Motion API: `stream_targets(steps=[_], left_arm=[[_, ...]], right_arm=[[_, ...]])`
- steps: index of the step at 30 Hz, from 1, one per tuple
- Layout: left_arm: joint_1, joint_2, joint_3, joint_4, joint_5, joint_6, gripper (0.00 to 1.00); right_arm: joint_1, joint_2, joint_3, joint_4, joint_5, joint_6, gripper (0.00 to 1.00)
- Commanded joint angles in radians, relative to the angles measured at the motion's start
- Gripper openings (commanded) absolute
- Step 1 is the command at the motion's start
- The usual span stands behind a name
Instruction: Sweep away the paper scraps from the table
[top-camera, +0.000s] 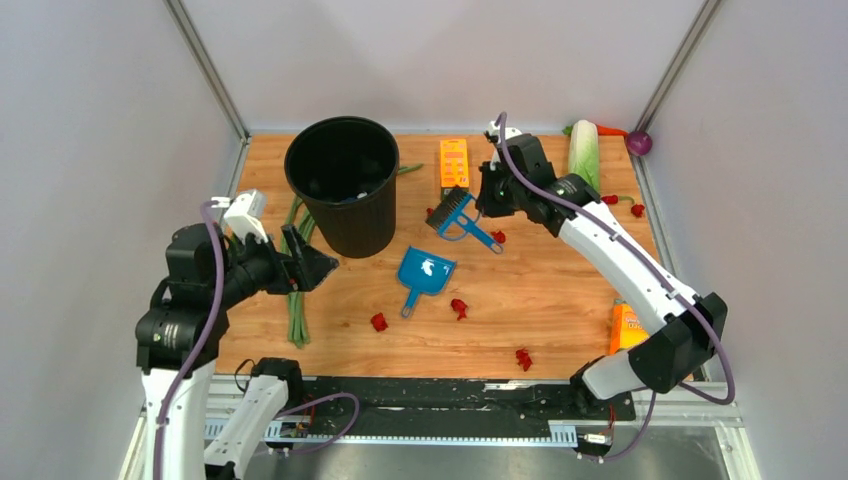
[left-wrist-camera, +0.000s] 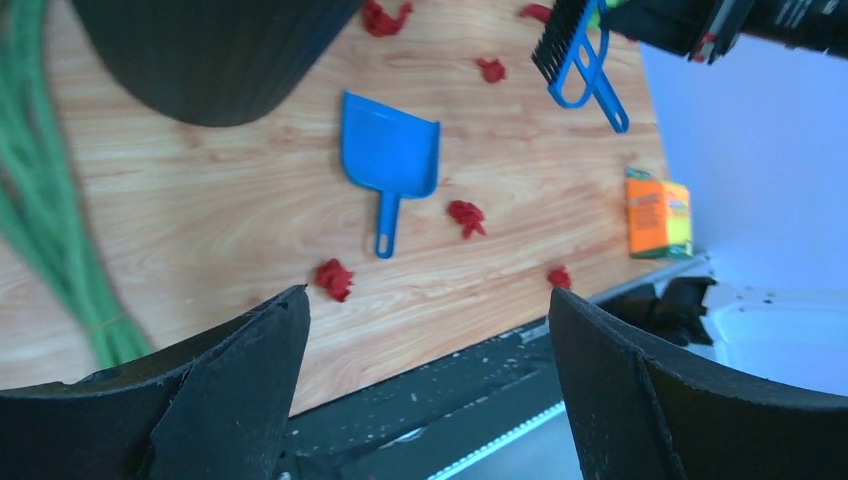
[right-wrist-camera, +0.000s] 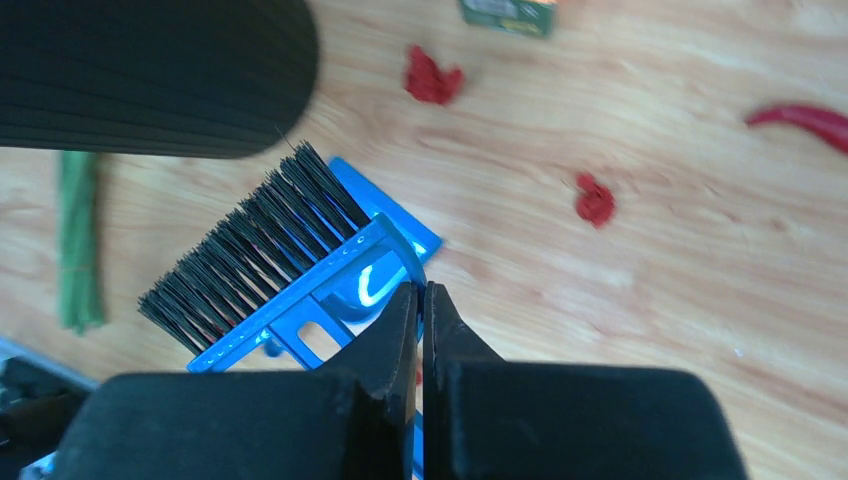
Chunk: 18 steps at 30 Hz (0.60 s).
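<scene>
Much is hidden from me. The right gripper has its fingers pressed flat together, tips right at the blue frame of the brush. Its own bulk covers the handle, so I can't tell whether a thin rib is nipped between them. The bucket fills the 11 o'clock corner of the right wrist view. A smooth red pepper is cut off at 3 o'clock there. Overhead, the right forearm masks part of an orange box.

The left gripper has its pads wide apart with nothing between them, over the table's 9 o'clock side.

The paper scraps lie loose on the table. Taking the dustpan as dial centre, one is at 7 o'clock, two at about 4, the farther near the front rail, and one at 2 by the brush handle's tip.

The scraps are crumpled and matte red. The table is pale woodgrain, the dustpan flat glossy blue plastic, the bristles stiff and black, and the bucket ribbed and tapered. Limp green stalks lie at the bucket's 7 o'clock.
</scene>
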Motion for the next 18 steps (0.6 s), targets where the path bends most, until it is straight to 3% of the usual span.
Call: stream_targets(steps=[1,7,18], left_arm=[[-0.006,0.047,-0.073,0.213,0.192,-0.066,0.95],[-0.012,0.119,-0.124,0.473,0.309,-0.184,0.95],[-0.039,0.234,-0.022,0.451,0.318,-0.175,0.88]], right_arm=[[0.054,0.011,0.145,-0.022,-0.118,0.011,0.0],[0.166,0.111,0.338,-0.024,-0.127,0.042,0.0],[0.288,0.198,0.518,-0.024,-0.141,0.053,0.0]])
